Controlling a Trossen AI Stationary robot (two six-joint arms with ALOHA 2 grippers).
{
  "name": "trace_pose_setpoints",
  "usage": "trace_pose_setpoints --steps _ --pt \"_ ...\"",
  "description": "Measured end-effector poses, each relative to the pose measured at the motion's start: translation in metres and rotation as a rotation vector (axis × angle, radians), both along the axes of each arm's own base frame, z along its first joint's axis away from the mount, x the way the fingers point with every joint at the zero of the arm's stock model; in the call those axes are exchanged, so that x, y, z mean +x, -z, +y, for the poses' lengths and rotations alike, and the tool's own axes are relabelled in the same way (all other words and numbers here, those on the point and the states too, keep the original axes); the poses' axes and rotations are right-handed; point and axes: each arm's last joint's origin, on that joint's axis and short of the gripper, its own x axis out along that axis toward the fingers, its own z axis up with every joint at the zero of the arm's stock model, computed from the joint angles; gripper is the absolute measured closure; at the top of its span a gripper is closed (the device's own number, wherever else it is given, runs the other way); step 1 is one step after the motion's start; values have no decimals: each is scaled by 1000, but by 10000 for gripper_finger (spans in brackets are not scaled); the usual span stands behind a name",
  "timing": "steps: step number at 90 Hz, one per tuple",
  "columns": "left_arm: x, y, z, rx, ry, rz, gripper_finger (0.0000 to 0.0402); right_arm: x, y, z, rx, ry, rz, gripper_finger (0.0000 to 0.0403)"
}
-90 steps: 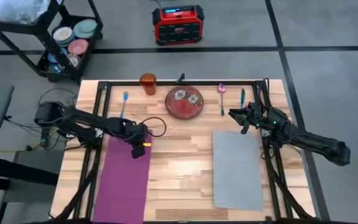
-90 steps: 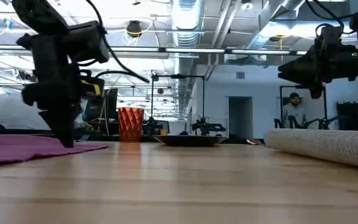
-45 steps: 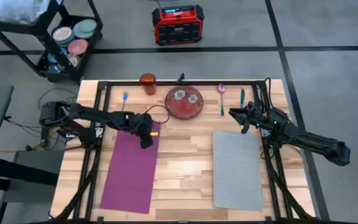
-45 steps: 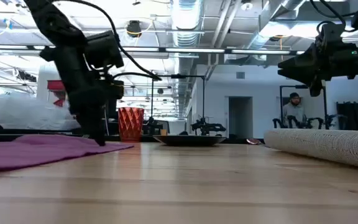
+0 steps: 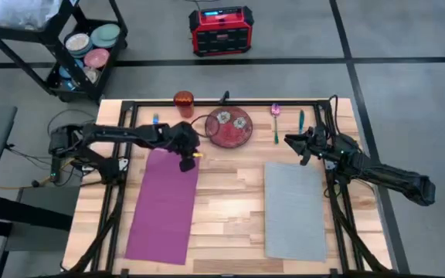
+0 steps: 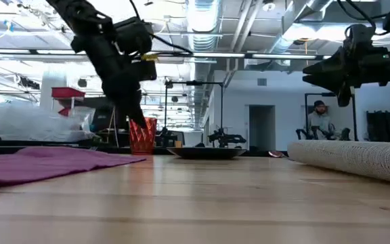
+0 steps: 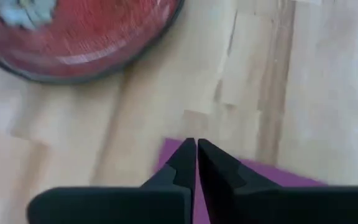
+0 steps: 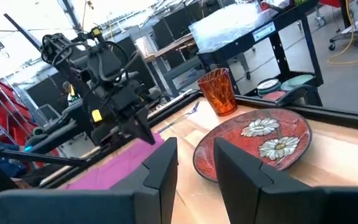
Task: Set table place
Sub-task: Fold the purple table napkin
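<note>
The grey placemat (image 5: 293,209) is laid flat on the near right part of the table (image 5: 226,216), and the purple napkin (image 5: 163,202) is spread in a long strip on the near left part, well apart from it. In the low view the placemat's edge (image 6: 357,159) is seen curled up.

The left gripper (image 5: 185,162) is held just above the napkin's far right corner. Its two fingers (image 7: 182,163) are pressed together with only a thin slit between them, and nothing is held; the purple corner (image 7: 253,174) is seen below them in the left wrist view.

The right gripper (image 5: 303,147) is hung in the air just beyond the far edge of the placemat, with its fingers (image 8: 160,165) spread apart and nothing between them.

Farther on, the red plate (image 5: 229,127) with white flowers is set near the far edge of the table, between the two grippers. The orange cup (image 5: 184,103) is stood to the left of the plate, with the blue utensil (image 5: 155,120) farther left. To the right of the plate the pink utensil (image 5: 275,117) and the teal utensil (image 5: 301,120) are laid side by side.
</note>
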Motion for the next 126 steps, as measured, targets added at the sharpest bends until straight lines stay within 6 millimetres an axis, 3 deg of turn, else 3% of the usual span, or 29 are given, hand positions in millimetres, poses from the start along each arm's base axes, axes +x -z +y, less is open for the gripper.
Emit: trace_pose_setpoints --steps 25,52,73,95,114,126 --pt "-25 3 31 -115 110 78 401 1 0 2 43 -89 -12 287" --pt "-44 9 34 -216 227 175 401 1 0 3 48 -99 -13 243" --pt "-52 9 45 -239 145 178 402 1 0 3 49 -99 -13 230" --pt "-37 2 58 -93 15 43 402 1 0 3 40 -99 -9 233" --pt "-29 -2 60 -185 -204 -68 402 1 0 2 37 -90 -9 241" --pt "-26 -2 61 -175 -201 -87 402 0 0 1 37 -81 -9 242"
